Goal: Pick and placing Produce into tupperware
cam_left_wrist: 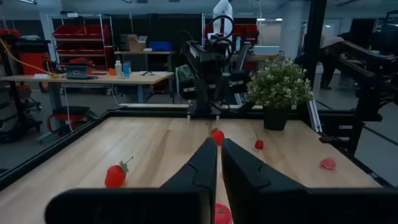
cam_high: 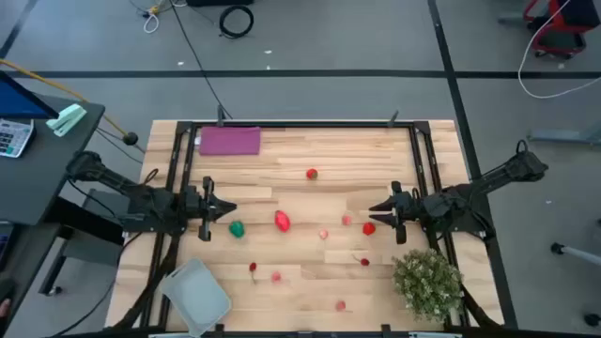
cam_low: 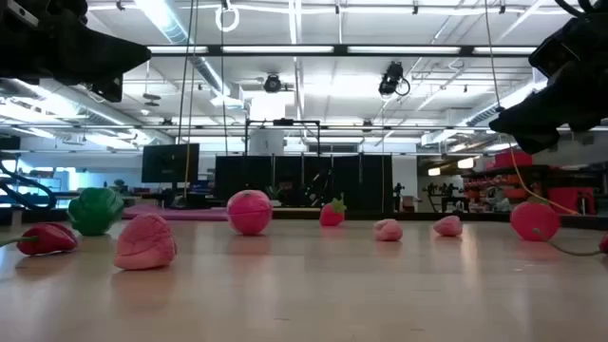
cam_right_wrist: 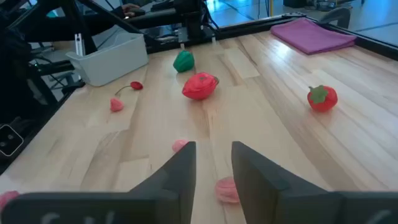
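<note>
The produce lies scattered on the table's middle: a green piece (cam_high: 237, 228), a red-pink one (cam_high: 282, 221), a red one (cam_high: 312, 173) farther back, and several small pink and red pieces toward the near edge (cam_high: 277, 276). The tupperware (cam_high: 197, 293) sits at the near left corner, tilted to the table's edges, with nothing visible inside; it also shows in the right wrist view (cam_right_wrist: 112, 57). My left gripper (cam_high: 225, 208) hovers left of the green piece, its fingers almost together (cam_left_wrist: 218, 158). My right gripper (cam_high: 377, 208) hovers beside a red piece (cam_high: 368, 227), open (cam_right_wrist: 214, 163).
A purple mat (cam_high: 229, 141) lies at the far left of the table. A bushy potted plant (cam_high: 427, 282) stands at the near right corner, close to my right arm. Black frame rails run along the table's sides. Several pieces of produce lie between the two grippers.
</note>
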Available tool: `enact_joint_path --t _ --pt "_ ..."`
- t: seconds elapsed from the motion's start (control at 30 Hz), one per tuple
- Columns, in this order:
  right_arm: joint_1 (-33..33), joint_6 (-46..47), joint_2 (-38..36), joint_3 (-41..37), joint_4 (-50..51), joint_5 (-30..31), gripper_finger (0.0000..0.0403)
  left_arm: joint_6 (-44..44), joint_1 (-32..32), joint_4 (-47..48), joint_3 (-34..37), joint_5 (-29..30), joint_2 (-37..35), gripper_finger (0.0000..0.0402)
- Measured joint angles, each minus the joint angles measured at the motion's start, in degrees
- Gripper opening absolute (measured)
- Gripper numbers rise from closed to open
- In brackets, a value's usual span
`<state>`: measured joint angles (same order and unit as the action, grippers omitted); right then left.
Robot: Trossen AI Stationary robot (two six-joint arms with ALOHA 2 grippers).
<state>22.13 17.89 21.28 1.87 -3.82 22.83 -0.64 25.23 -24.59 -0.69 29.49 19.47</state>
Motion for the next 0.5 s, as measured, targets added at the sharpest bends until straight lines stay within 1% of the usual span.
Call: enact_joint_path --t 0.17,0.5 --pt "0.0 0.0 0.0 0.0 -0.01 0.01 0.011 0.0 0.01 0.01 0.01 0.0 0.0 0.0035" --pt "0.0 -0.02 0.0 0.0 0.0 0.0 0.011 0.0 0.02 0.01 0.02 0.01 0.01 0.0023"
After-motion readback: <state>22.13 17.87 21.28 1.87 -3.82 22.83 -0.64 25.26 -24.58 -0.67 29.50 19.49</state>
